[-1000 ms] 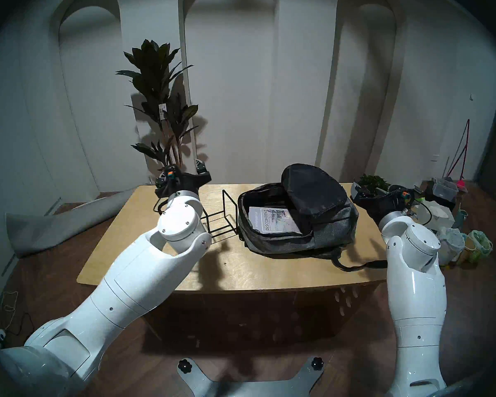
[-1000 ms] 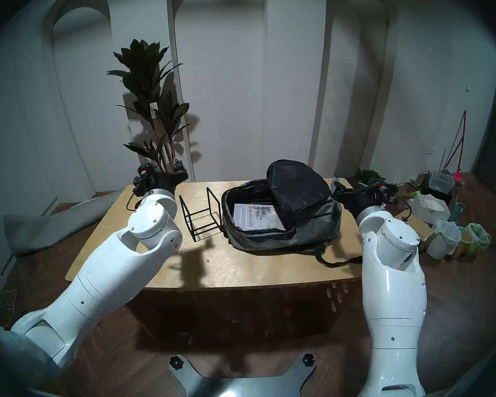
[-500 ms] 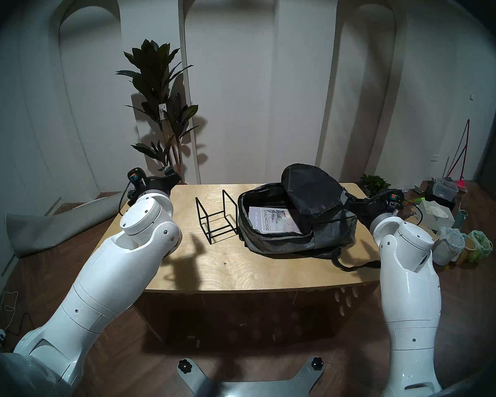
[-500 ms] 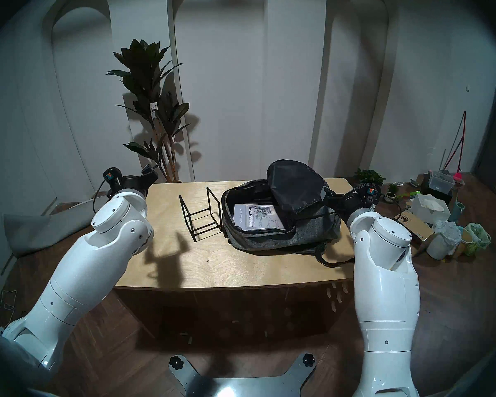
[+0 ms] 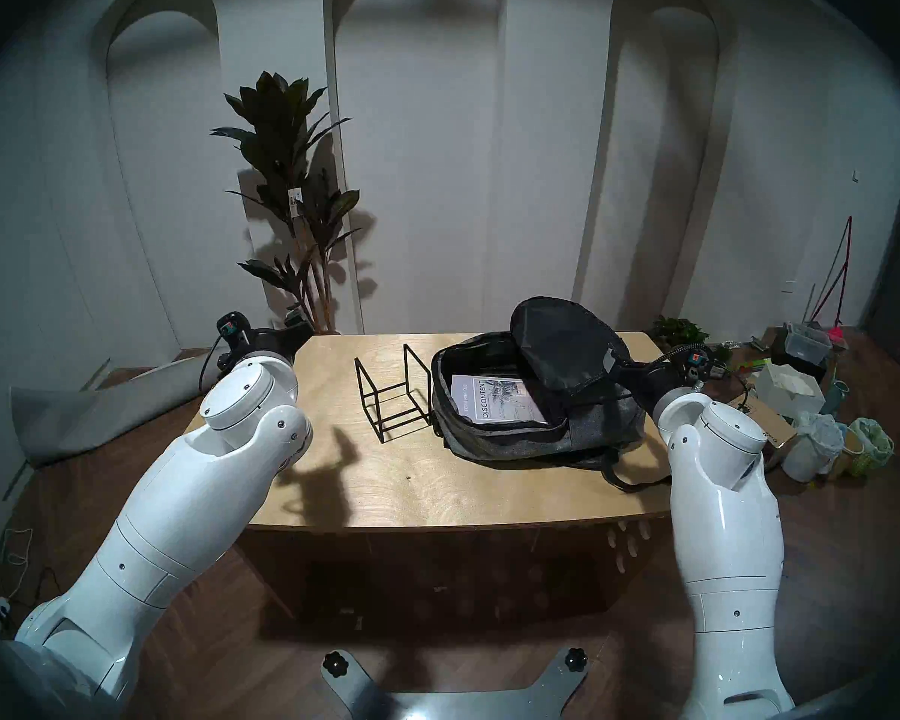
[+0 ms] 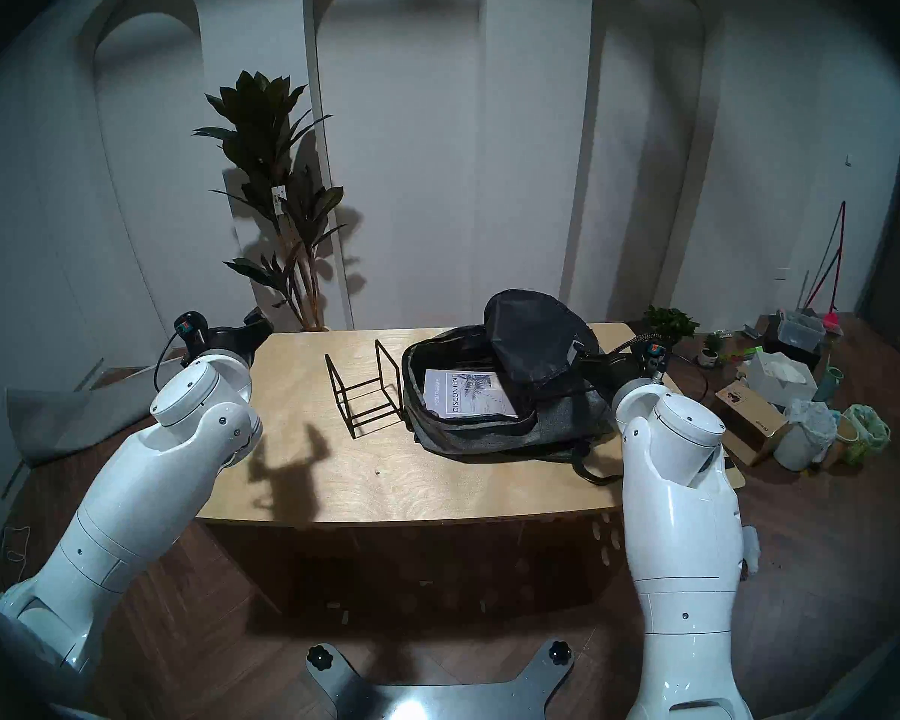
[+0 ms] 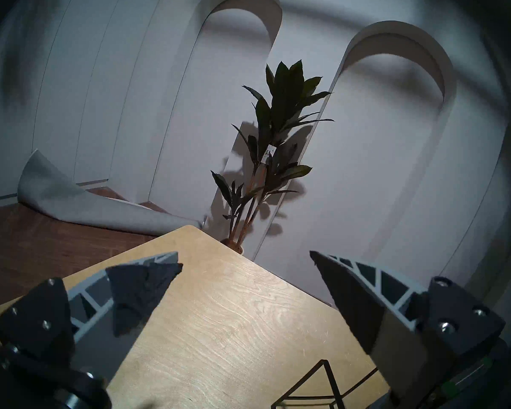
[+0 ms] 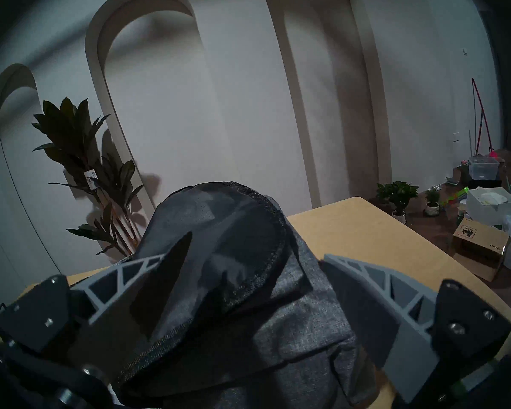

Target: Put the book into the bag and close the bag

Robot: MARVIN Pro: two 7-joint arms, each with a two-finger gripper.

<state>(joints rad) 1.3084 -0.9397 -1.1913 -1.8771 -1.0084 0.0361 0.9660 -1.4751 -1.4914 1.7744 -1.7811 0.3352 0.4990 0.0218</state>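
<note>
From the head view, the left arm has swung away to the left since a second ago, so the left gripper (image 5: 281, 329) now hangs high over the left part of the desk (image 5: 437, 490). The right gripper (image 5: 614, 363) has come in leftward to the raised black flap of the bag (image 5: 515, 438). The book (image 5: 497, 399) lies flat inside the open bag. A wire stand (image 5: 393, 397) is just left of the bag.

In the left wrist view, the jaws stand wide apart with nothing between them, pointing nearly level over the desk corner.

In the right wrist view, the jaws are spread wide on either side of the flap, not closed on it.
</note>
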